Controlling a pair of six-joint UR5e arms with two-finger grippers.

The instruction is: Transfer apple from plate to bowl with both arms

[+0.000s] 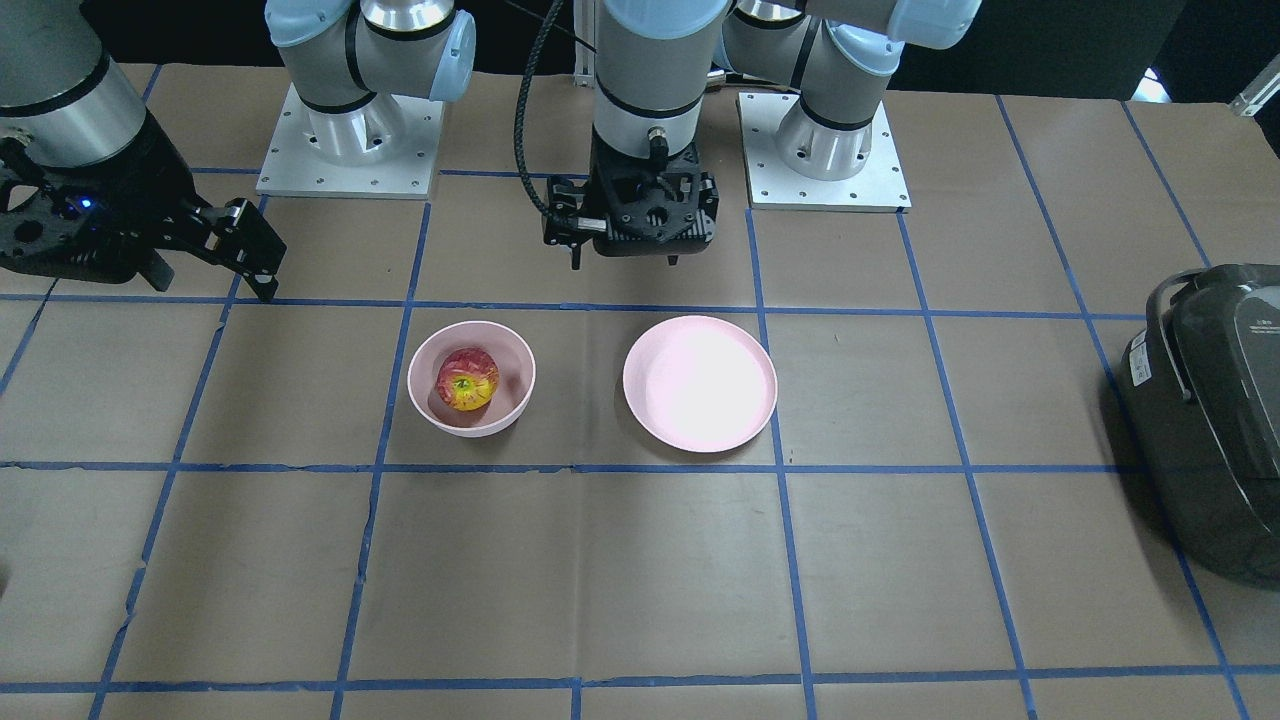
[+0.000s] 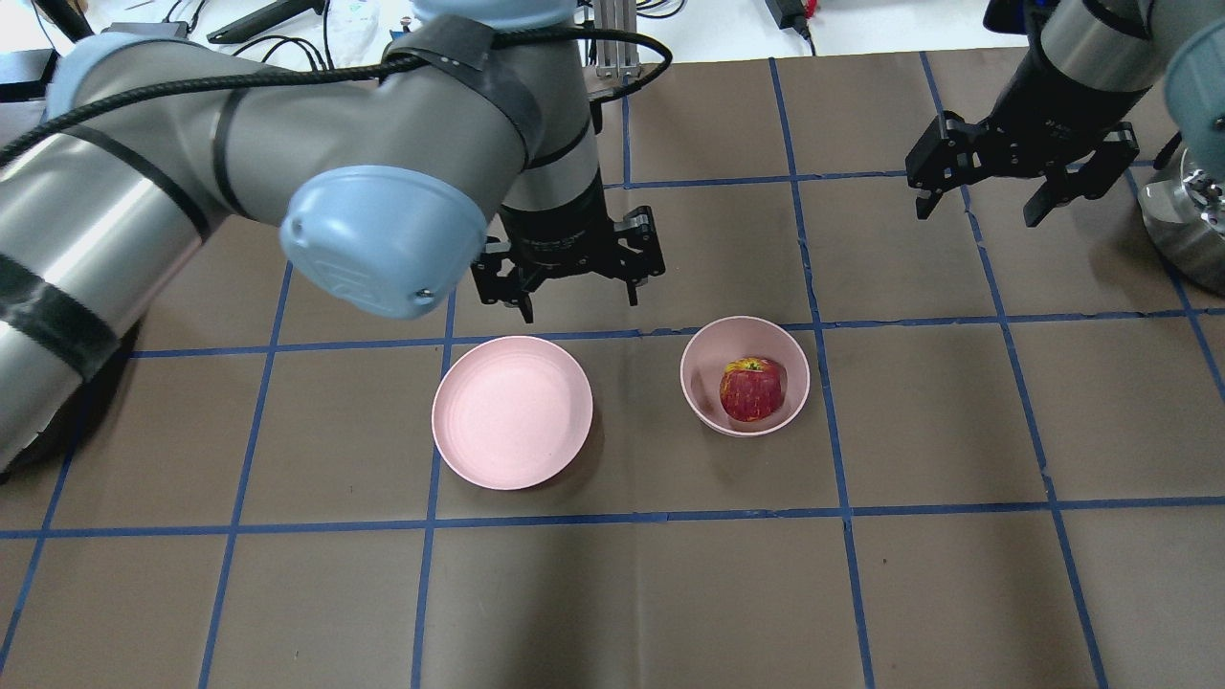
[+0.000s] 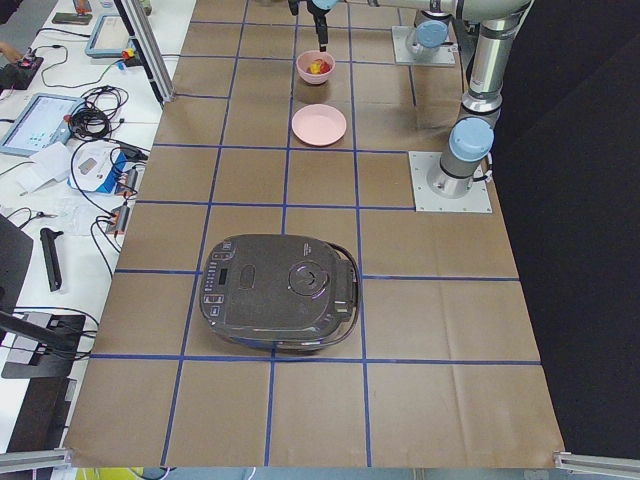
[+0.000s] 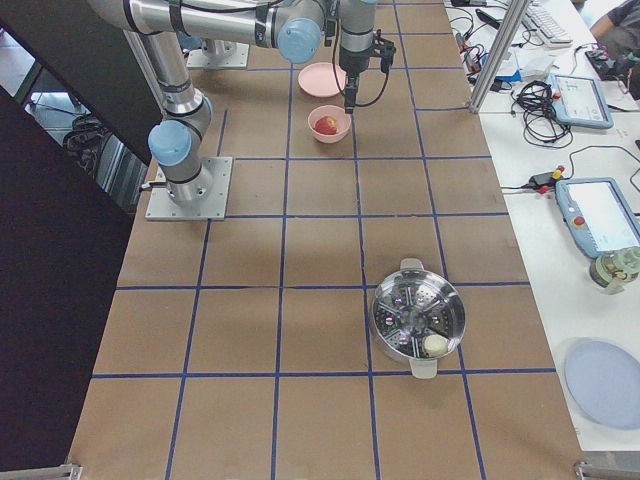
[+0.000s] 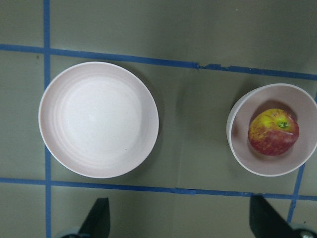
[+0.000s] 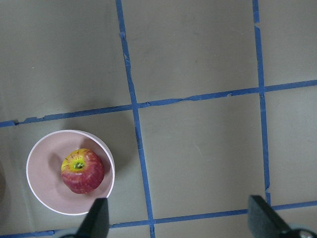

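The apple (image 2: 751, 390) lies inside the bowl (image 2: 694, 383), stem dimple up; it also shows in the front view (image 1: 467, 379) and both wrist views (image 5: 273, 132) (image 6: 82, 170). The plate (image 2: 512, 411) (image 1: 700, 385) is empty, beside the bowl (image 1: 420, 370). My left gripper (image 2: 581, 304) (image 1: 625, 262) hangs open and empty above the table, just behind the plate (image 5: 99, 119). My right gripper (image 2: 976, 216) (image 1: 212, 280) is open and empty, raised well off to the bowl's far side. In the right wrist view the bowl (image 6: 42, 188) sits at lower left.
A dark rice cooker (image 1: 1210, 400) (image 3: 278, 295) stands at the table's end on my left. A steel steamer pot (image 4: 418, 320) (image 2: 1187, 220) stands at the end on my right. The arm bases (image 1: 350, 140) are bolted behind the dishes.
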